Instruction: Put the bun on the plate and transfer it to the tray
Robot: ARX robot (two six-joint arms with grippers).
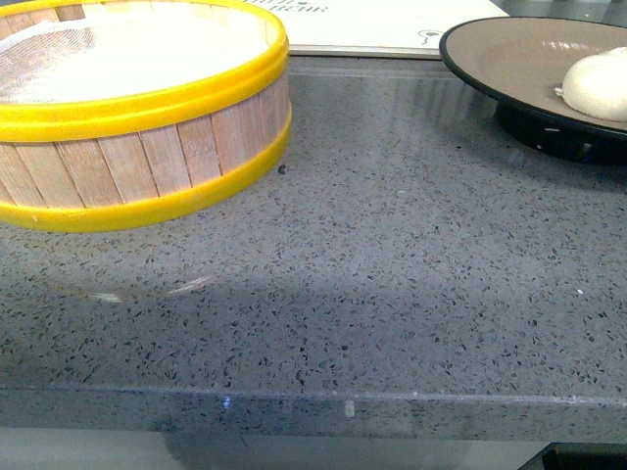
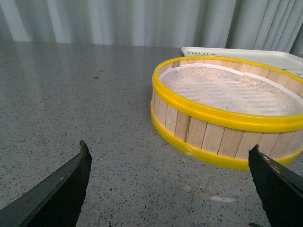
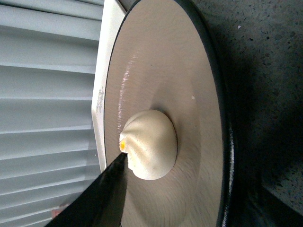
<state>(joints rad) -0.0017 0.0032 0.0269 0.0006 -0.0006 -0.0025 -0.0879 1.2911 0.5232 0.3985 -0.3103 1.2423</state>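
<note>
The white-cream bun lies on the tan plate with a black rim at the far right of the grey counter. The plate stands on its black foot on the counter, in front of the pale cream tray. In the right wrist view the bun sits near the plate's middle. My right gripper is open, and one dark finger is over the plate. My left gripper is open and empty, low over bare counter beside the steamer basket. Neither gripper shows in the front view.
A yellow-rimmed wooden steamer basket with a white cloth liner stands at the far left and also shows in the left wrist view. The tray's corner lies behind it. The counter's front edge runs across the near side.
</note>
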